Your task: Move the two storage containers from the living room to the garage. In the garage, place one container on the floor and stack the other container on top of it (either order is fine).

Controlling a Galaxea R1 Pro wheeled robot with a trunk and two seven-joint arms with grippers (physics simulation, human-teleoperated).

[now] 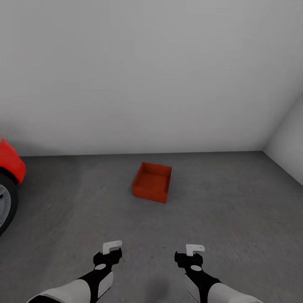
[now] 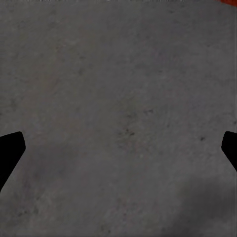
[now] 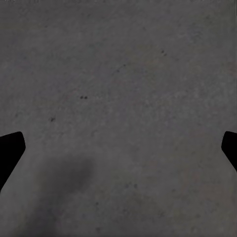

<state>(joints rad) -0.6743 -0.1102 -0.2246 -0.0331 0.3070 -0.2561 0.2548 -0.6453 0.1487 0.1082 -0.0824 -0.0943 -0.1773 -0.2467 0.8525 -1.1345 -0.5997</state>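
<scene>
I am in the garage, and the living room is out of view. One orange-red storage container [image 1: 152, 182] stands open-topped and empty on the dark grey concrete floor [image 1: 235, 210], straight ahead near the back wall. My left gripper [image 1: 110, 249] and right gripper [image 1: 194, 251] hang low in front of me, well short of the container and both open with nothing in them. In the left wrist view the left gripper [image 2: 118, 148] faces bare concrete, with an orange sliver of the container [image 2: 228, 2] at the frame edge. The right gripper [image 3: 118, 148] also faces bare concrete.
A red car [image 1: 9, 165] with its wheel [image 1: 5, 204] stands at the far left. The grey back wall [image 1: 151, 84] runs behind the container, and a side wall [image 1: 290, 143] closes the right. Open concrete lies between me and the container.
</scene>
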